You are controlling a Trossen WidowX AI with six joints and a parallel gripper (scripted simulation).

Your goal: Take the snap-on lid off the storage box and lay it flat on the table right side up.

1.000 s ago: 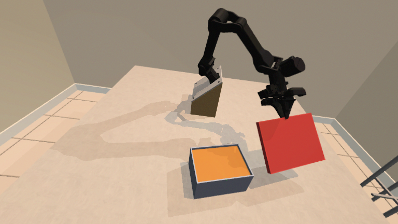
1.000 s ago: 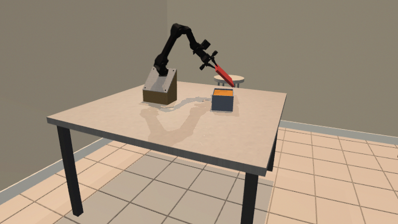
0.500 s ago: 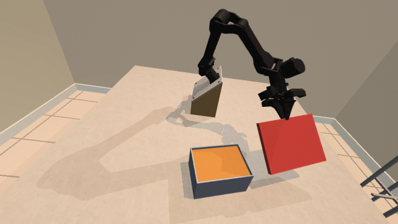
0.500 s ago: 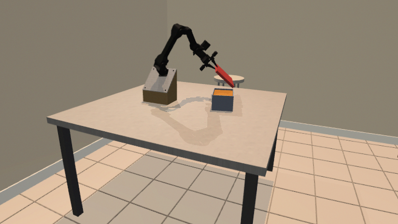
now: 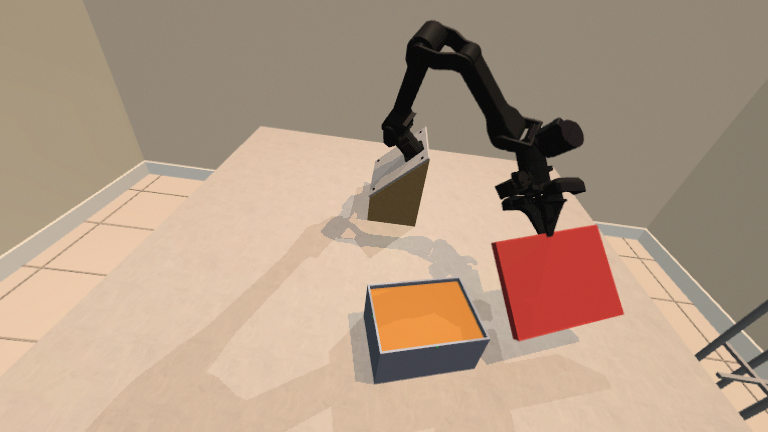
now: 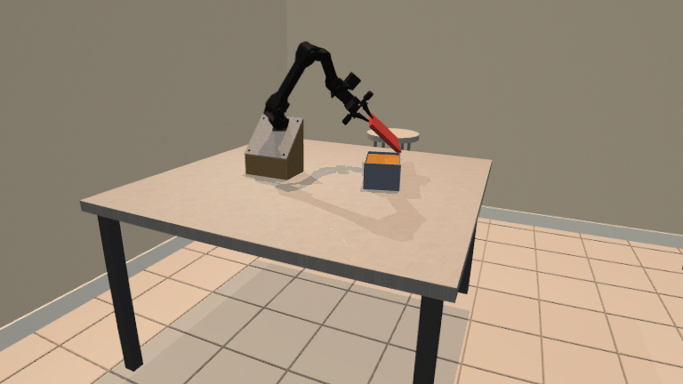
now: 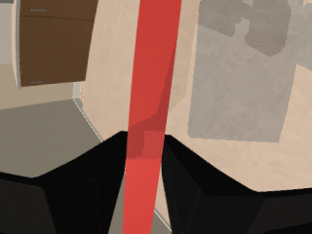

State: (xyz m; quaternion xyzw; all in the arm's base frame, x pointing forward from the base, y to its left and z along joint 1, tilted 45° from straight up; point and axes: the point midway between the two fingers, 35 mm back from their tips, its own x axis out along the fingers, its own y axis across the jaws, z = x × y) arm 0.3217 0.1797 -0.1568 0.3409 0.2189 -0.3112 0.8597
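Note:
The red lid (image 5: 557,283) (image 6: 385,133) (image 7: 153,58) hangs in the air, tilted steeply with its near edge lower, to the right of the box in the top view. My gripper (image 5: 547,233) (image 6: 371,117) (image 7: 144,140) is shut on the lid's upper edge, one finger on each side in the wrist view. The dark blue-grey storage box (image 5: 427,359) (image 6: 381,176) stands upright and open on the table (image 5: 271,314) (image 6: 201,198), its orange inside showing. The lid's shadow falls on the table beside the box. The lid's underside is mostly hidden.
The arm's wedge-shaped base (image 5: 399,201) (image 6: 269,164) stands behind the box in the top view. The table's right edge runs beyond the lid there. A round stool (image 6: 415,135) stands behind the table in the exterior view. A brown cabinet (image 7: 56,49) shows in the wrist view.

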